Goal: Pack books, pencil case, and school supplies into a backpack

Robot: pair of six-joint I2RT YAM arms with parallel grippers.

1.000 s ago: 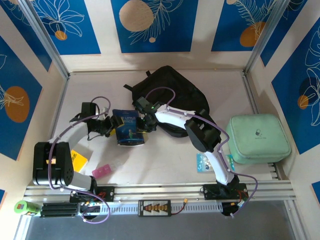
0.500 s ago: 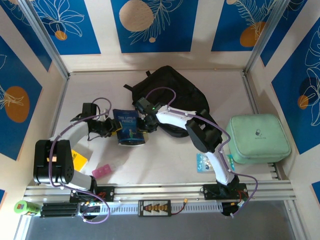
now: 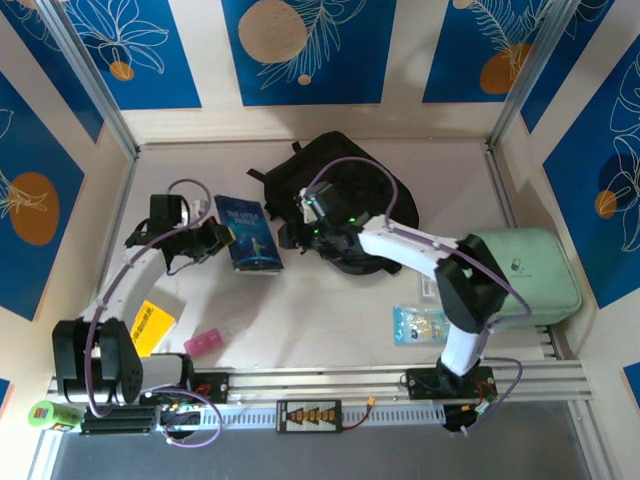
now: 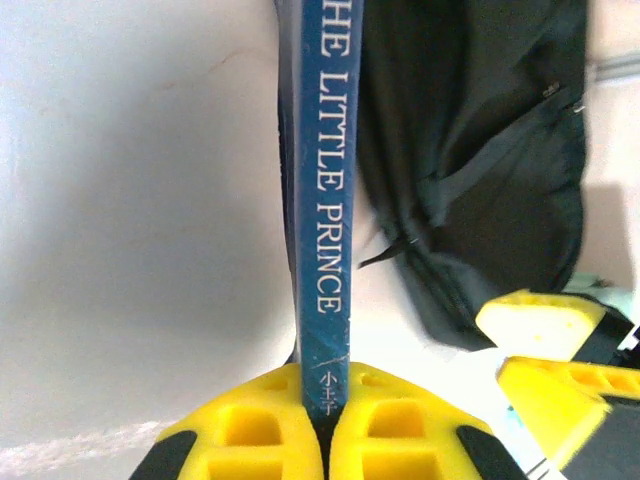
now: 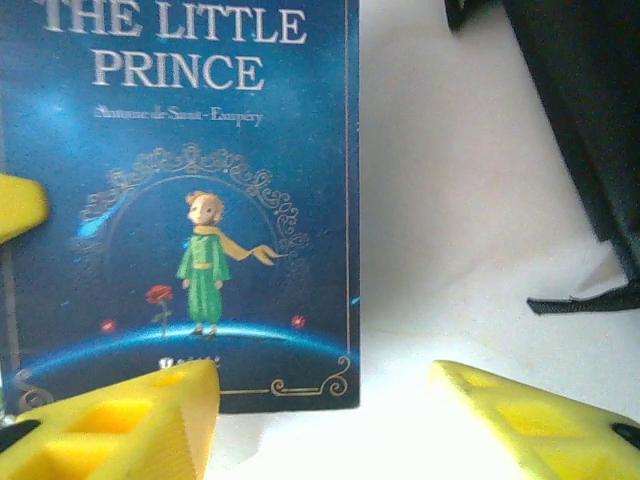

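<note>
Largest: black backpack [image 3: 350, 180], slumped at the back middle of the table [image 3: 330, 310], straps sticking out toward the left and back. Opening and inside hidden; cannot tell whether anything is packed in it.

Next: mint-green case [image 3: 520, 275] at the right edge, well apart from the backpack, closed, contents unseen.

Then 2 books, both outside the backpack. Dark blue book [image 3: 248, 235] just left of the backpack, cover up, titled "The Little Prince". Pinched at its left edge by the left gripper [image 3: 225, 236]; from the left wrist, book [image 4: 322, 200] seen edge-on, running away from the camera, squeezed between the 2 yellow fingers [image 4: 250, 430], backpack [image 4: 480, 150] beyond on the right. Yellow book [image 3: 150, 325] flat near the front left, partly under the left arm.

Right gripper [image 3: 290, 235] between blue book and backpack, fingers spread wide, holding nothing. From the right wrist, cover [image 5: 200, 200] straight ahead, gripper [image 5: 325, 385] with one fingertip overlapping the book's lower corner, contact unclear.

Smallest: clear packet [image 3: 420, 325] at the front right, pink item [image 3: 205, 343] at the front left.
</note>
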